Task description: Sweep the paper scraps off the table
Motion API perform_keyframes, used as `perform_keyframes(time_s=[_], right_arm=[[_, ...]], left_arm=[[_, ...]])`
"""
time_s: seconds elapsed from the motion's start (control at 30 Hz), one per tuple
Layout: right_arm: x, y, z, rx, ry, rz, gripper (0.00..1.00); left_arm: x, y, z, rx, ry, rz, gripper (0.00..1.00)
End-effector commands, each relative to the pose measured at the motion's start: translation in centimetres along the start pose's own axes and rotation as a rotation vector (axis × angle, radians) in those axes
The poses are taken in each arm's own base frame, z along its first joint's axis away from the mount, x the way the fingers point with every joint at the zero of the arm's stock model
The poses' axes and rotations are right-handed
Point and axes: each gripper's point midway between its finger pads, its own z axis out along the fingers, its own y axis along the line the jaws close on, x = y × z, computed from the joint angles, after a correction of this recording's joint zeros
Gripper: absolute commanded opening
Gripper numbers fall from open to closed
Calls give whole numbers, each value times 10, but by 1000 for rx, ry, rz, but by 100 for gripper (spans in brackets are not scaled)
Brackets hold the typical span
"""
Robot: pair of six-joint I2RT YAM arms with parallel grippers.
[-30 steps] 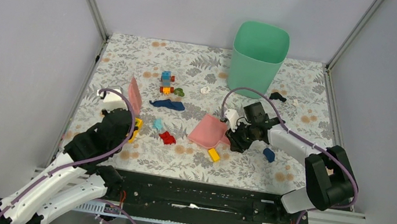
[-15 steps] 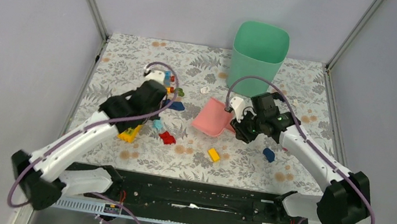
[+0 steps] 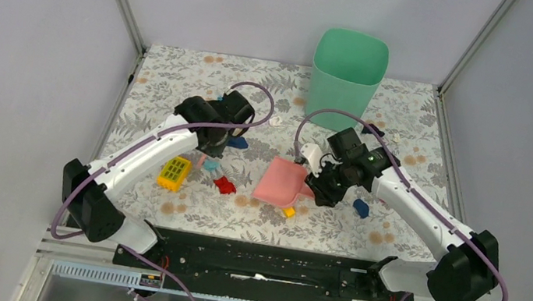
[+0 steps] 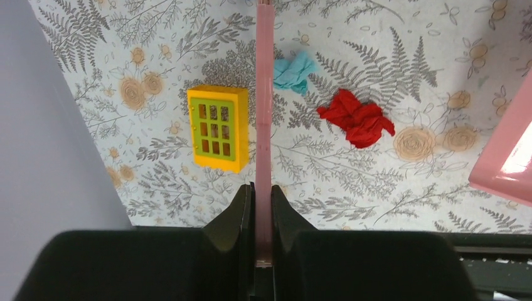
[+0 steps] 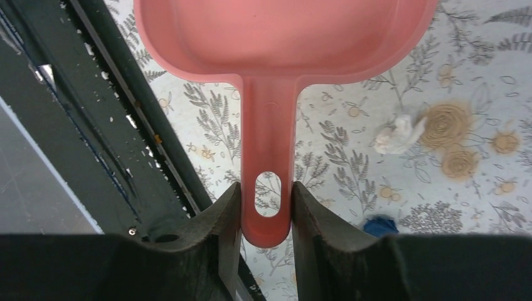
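Left arm had swung out from its folded spot by the left edge to mid-table. The left gripper (image 4: 263,191) stayed pinched narrow on the thin pink scraper (image 4: 263,94), seen edge-on between the yellow window brick (image 4: 218,127) and the cyan scrap (image 4: 293,70) just beside it, with the red scrap (image 4: 356,116) further right. Right gripper (image 5: 266,195) kept its clamp on the handle of the pink dustpan (image 5: 270,37). The pan had gone toward the green bin (image 3: 348,67) and was back by the small yellow brick (image 3: 288,212). Paper scraps (image 3: 276,120) were on the table (image 3: 172,74). The one left of the bin base hadn't moved, and another bit (image 5: 395,136) lay right of the pan handle.
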Motion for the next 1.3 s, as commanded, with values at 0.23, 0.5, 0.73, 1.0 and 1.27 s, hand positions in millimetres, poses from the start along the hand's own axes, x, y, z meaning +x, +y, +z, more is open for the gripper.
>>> perform_keyframes(time_s=[0.23,0.5,0.73,1.0,1.27], right_arm=[[-5,22,24,-63,101,-50,0],[-3,29,46,-100,183,-49,0],[-6,27,57,-97,177,-37,0],[-4,29,66,-118,182,-17,0],[1,29,63,-98,171,-30,0]], left_arm=[[-14,10,-24,-14,30,51,0],[-9,-4,9,-50,147,105,0],[6,-42,23,110,238,114,0],[8,-98,-3,475,210,53,0],[-6,-116,-47,675,100,-27,0]])
